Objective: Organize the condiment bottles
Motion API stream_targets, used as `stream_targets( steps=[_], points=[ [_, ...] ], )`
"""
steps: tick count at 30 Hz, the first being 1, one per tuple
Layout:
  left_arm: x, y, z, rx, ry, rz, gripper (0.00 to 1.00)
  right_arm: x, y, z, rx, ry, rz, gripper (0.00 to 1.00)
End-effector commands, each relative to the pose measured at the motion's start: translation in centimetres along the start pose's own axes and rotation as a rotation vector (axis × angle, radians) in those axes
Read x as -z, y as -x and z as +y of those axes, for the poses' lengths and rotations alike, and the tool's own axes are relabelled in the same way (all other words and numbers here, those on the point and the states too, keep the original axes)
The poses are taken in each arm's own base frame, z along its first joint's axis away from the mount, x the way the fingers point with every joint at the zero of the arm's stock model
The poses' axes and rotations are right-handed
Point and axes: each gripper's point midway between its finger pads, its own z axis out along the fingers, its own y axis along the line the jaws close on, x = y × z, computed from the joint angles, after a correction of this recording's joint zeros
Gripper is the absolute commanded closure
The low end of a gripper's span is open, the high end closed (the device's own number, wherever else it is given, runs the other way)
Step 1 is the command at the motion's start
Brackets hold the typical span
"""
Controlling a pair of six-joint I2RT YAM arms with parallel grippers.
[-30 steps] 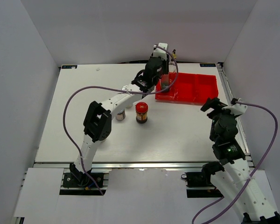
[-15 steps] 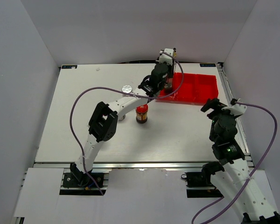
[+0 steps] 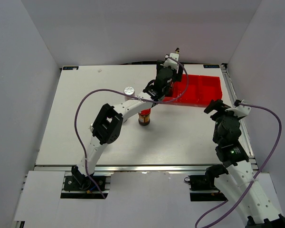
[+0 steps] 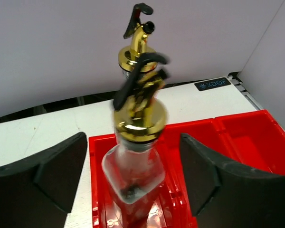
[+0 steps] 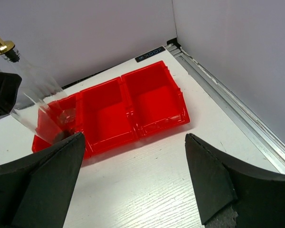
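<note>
My two arms: white shells, black joints.
On my feed the left arm [image 3: 107, 127] and right arm [image 3: 230, 142] show white link covers between blocky black joint housings, and a purple cable [image 3: 80, 107] trails along each. A small green light [image 3: 234, 152] glows on the right one. The left claw [image 4: 133, 137] and right claw [image 5: 134, 137] carry broad matte-black wedge fingers.

This is a robotics lab test cell. Bare pale walls [image 3: 133, 28] box in a white counter [image 3: 76, 137], and two cabled robot arms [image 3: 107, 128] are bolted beside the aluminium rail [image 3: 142, 167] at its near edge.

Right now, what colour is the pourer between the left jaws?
Gold pourer, clearest in left wrist view.
</note>
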Motion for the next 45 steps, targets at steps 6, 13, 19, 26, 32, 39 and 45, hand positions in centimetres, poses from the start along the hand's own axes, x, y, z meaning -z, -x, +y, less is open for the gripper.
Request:
stream_targets(
  steps=[6, 13, 19, 26, 32, 39, 45],
  points=[
    [2.1, 6.9, -0.4, 0.043, -0.022, -0.089, 0.02, -0.2, 0.5, 0.5, 0.006, 0.017, -0.014, 0.11],
    [4.6, 8.0, 0.3, 0.045, -0.027, -0.004, 0.02, -0.2, 0.0, 2.5, 0.067, 0.129, 0.042, 0.11],
    [10.6, 9.9, 3.7, 0.054, 0.003, 0.071, 0.02, 0.7, -2.2, 8.0, 0.162, 0.441, 0.162, 0.11],
    [19.7, 9.2, 13.2, 0.102, 0.300, 0.108, 0.02, 3.4, -3.9, 13.4, 0.200, 0.794, 0.256, 0.11],
    [26.8, 4.6, 23.2, 0.181, 0.631, 0.143, 0.02, 6.5, -6.2, 19.4, 0.247, 1.007, 0.340, 0.11],
    [30.9, 1.7, 32.4, 0.419, 0.787, 0.075, 0.02, 7.0, -6.7, 29.8, 0.279, 1.105, 0.346, 0.11],
    [32.9, 1.2, 34.0, 0.438, 0.830, 0.044, 0.02, 3.4, -12.0, 35.7, 0.310, 1.026, 0.459, 0.11]
  ],
)
